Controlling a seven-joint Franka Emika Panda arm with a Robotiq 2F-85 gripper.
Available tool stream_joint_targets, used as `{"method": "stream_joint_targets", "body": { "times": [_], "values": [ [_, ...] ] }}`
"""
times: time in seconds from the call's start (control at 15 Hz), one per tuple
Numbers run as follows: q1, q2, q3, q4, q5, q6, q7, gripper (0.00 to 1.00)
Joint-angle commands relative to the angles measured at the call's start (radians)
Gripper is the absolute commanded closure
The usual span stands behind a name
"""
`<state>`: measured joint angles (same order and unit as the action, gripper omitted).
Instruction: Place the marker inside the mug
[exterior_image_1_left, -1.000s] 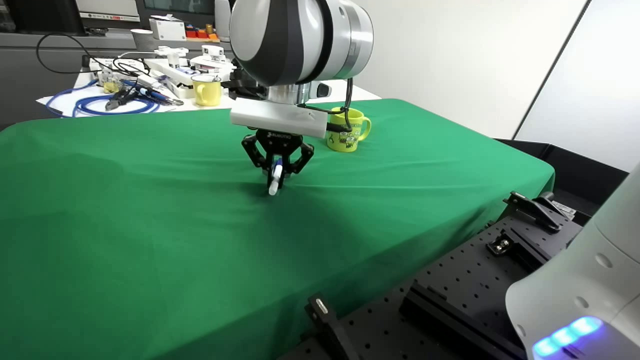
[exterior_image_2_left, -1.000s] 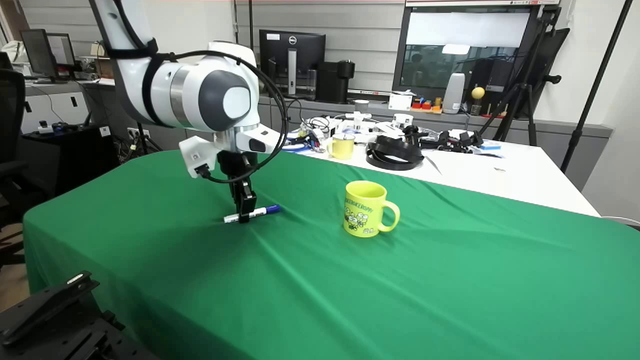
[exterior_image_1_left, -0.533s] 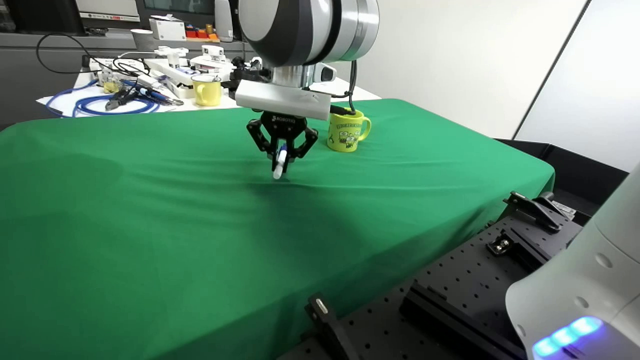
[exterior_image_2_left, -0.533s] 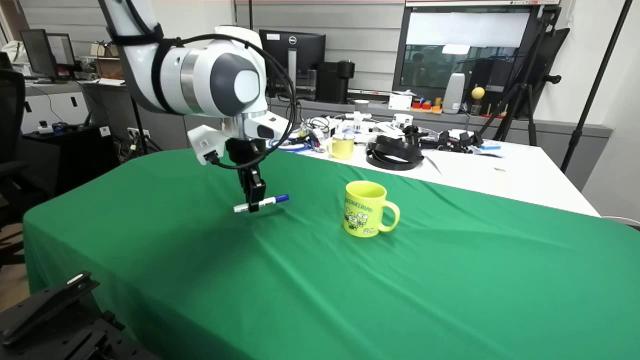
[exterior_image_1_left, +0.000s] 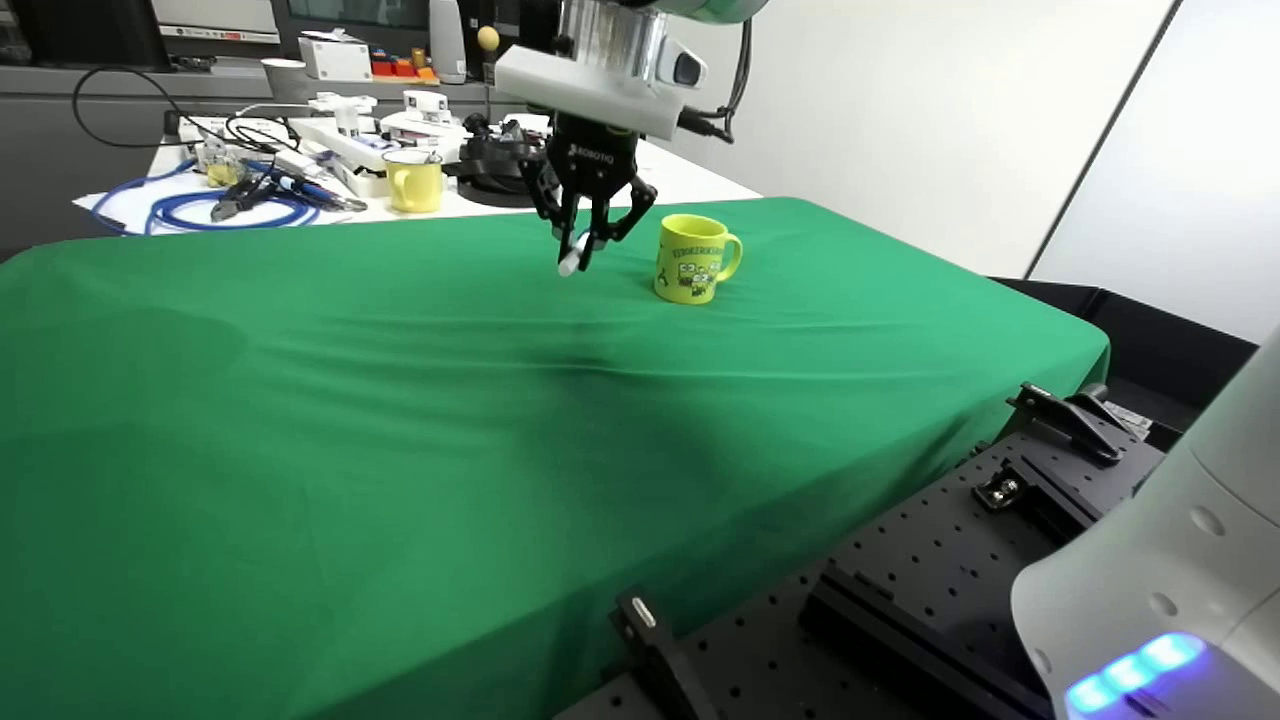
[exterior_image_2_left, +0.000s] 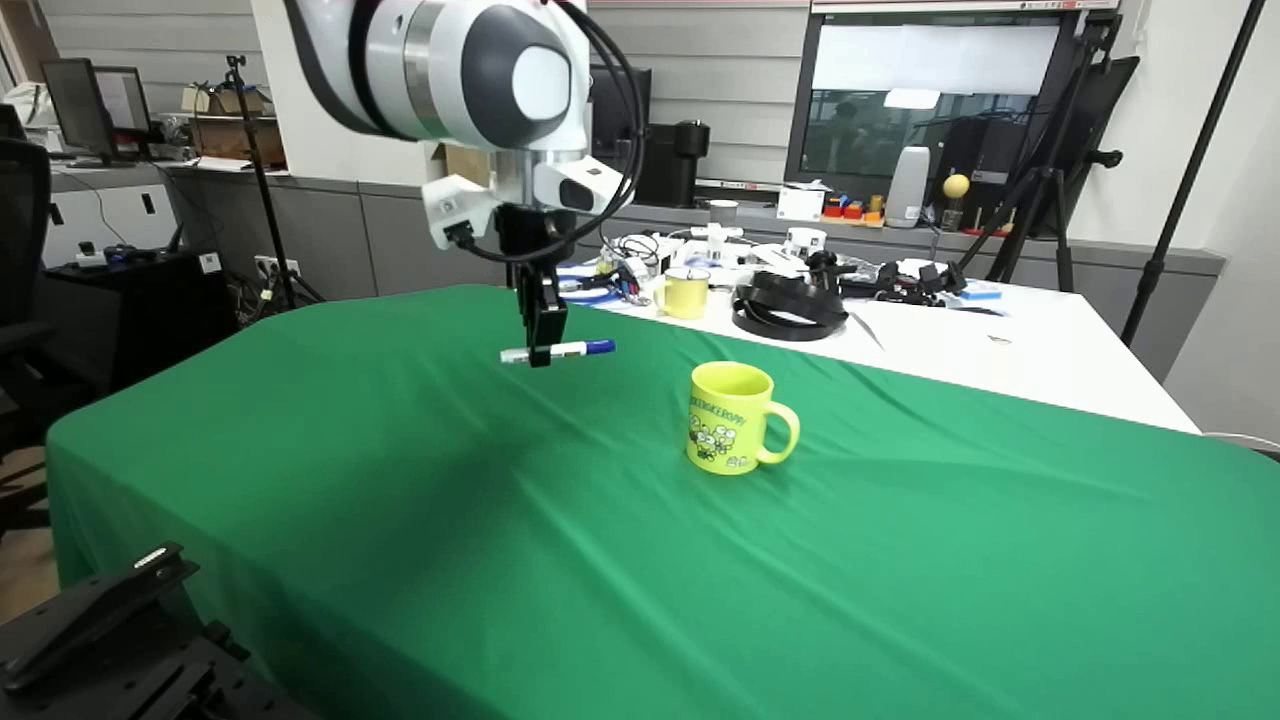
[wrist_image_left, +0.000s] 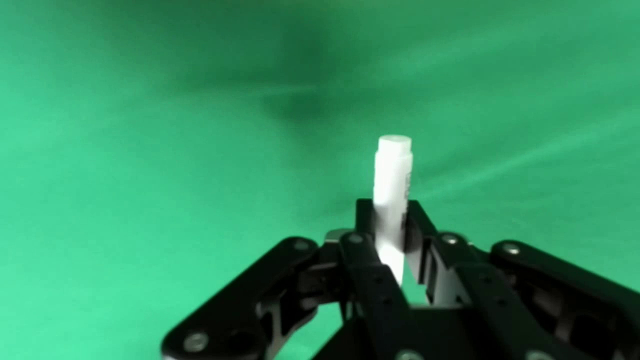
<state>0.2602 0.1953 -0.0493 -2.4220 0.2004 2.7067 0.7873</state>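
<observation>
Marker (exterior_image_2_left: 568, 350) pinched near level in our end effector (wrist_image_left: 390, 215) above the surface (exterior_image_2_left: 900, 560), we judge this the carry, and next must move over the mug (exterior_image_2_left: 730, 420) and tip the marker upright.

In an exterior view the gripper (exterior_image_2_left: 541, 354) hangs above the green cloth (exterior_image_2_left: 800, 600), pinching the marker (exterior_image_2_left: 572, 350). The marker lies nearly level, showing white on both sides of the gripper, its blue cap (exterior_image_2_left: 600, 346) on the side toward the yellow mug (exterior_image_2_left: 729, 417). The mug stands upright on the cloth, lower than the gripper and apart from it, handle (exterior_image_2_left: 794, 430) facing away. Behind the gripper, a white table (exterior_image_2_left: 940, 342) bears another yellow cup (exterior_image_2_left: 685, 295).
</observation>
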Motion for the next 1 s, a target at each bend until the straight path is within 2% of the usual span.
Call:
{"method": "stream_joint_targets", "body": {
  "times": [0.0, 0.2, 0.4, 0.73, 0.93],
  "values": [
    [-0.129, -0.040, 0.060, 0.086, 0.182, -0.120, -0.080, 0.95],
    [-0.230, -0.019, 0.058, 0.188, 0.393, -0.249, -0.221, 0.95],
    [-0.314, 0.025, 0.026, 0.268, 0.564, -0.389, -0.335, 0.95],
    [-0.424, 0.098, -0.039, 0.324, 0.754, -0.627, -0.410, 0.95],
    [-0.494, 0.128, -0.094, 0.362, 0.819, -0.805, -0.421, 0.95]
  ]
}}
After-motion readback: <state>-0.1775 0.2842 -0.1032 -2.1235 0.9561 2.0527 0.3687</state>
